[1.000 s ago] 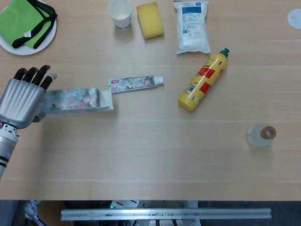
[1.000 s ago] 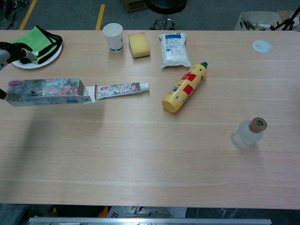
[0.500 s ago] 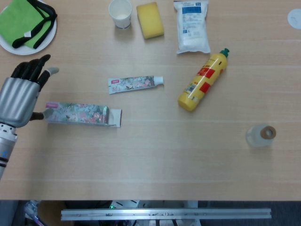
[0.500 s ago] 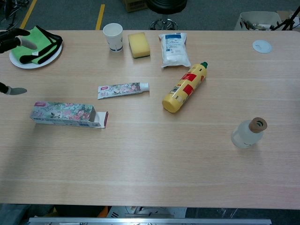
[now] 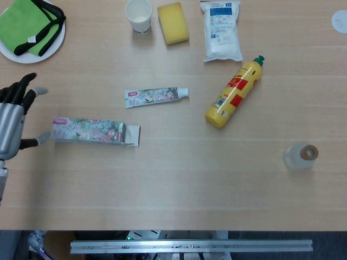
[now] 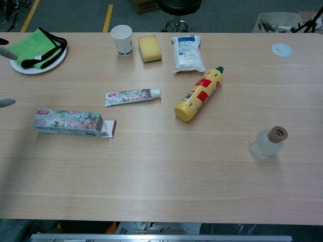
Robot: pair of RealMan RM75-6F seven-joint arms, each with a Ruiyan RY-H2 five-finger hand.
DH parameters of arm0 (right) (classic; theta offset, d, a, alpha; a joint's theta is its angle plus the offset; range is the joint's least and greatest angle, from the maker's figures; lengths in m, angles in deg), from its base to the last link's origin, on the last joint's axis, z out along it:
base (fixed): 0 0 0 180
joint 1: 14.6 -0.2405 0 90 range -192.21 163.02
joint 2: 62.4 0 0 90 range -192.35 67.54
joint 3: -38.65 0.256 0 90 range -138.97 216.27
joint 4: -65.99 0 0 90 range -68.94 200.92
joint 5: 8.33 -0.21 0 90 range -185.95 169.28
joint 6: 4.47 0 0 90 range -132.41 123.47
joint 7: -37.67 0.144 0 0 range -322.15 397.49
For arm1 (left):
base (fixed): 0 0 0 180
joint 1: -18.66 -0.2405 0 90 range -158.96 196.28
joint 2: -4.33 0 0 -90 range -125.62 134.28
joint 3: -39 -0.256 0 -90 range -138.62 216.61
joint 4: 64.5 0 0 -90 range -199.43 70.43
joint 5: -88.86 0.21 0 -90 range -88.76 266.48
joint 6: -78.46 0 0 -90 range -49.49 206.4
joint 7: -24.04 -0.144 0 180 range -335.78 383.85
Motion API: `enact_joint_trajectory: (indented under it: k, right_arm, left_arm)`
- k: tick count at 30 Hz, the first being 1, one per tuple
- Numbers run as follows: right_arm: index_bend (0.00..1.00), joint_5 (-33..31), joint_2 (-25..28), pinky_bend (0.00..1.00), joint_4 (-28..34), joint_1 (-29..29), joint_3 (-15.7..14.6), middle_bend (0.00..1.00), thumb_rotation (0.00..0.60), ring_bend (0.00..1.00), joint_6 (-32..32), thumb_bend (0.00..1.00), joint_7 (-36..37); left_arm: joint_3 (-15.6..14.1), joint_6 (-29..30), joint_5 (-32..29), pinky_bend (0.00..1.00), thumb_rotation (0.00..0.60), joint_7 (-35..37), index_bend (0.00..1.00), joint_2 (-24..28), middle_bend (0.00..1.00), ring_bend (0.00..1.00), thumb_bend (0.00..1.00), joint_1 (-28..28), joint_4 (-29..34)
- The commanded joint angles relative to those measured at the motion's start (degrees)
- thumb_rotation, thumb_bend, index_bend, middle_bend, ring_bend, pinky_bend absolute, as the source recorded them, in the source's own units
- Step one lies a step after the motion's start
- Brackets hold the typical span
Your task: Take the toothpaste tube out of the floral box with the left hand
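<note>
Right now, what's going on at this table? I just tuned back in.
The tube is already out of the floral box and lies on the table just beyond it, apart from it. The box lies flat with its end flap open toward the right. The left robot hand is at the table's left edge, fingers spread, holding nothing, and its thumb tip is near the box's closed end. The right robot hand is not in view. Nothing is being handled at this moment.

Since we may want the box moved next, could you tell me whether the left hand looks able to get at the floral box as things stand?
Probably yes: the left hand is open just beside the floral box, with bare table between them.
</note>
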Motion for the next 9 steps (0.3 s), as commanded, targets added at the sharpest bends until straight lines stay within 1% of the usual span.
enact_joint_trajectory:
  k: [1,4,9]
  right_arm:
    - [0.24,0.3,-0.5,0.17,1.0,1.5,-0.3,0.24,0.600,0.14,1.9,0.21,-0.5]
    - [0.24,0.0,-0.7,0.17,1.3,2.1,0.0,0.24,0.600,0.14,2.5,0.21,-0.2]
    - [0.24,-0.1,-1.0,0.17,1.1,1.6,0.3,0.24,0.600,0.14,1.0,0.21,-0.5]
  left_arm:
    - [-0.6,2.2,0.3,0.26,0.600,5.3,0.26,0.2,0.12,0.20,0.07,-2.9,-5.2]
    - [-0.2,3.1,0.1,0.26,0.600,7.3,0.26,-0.2,0.13,0.20,0.07,-3.7,-6.7]
    - [-0.4,2.6,0.3,0.26,0.600,8.1,0.26,-0.7,0.13,0.20,0.07,-4.1,-8.4]
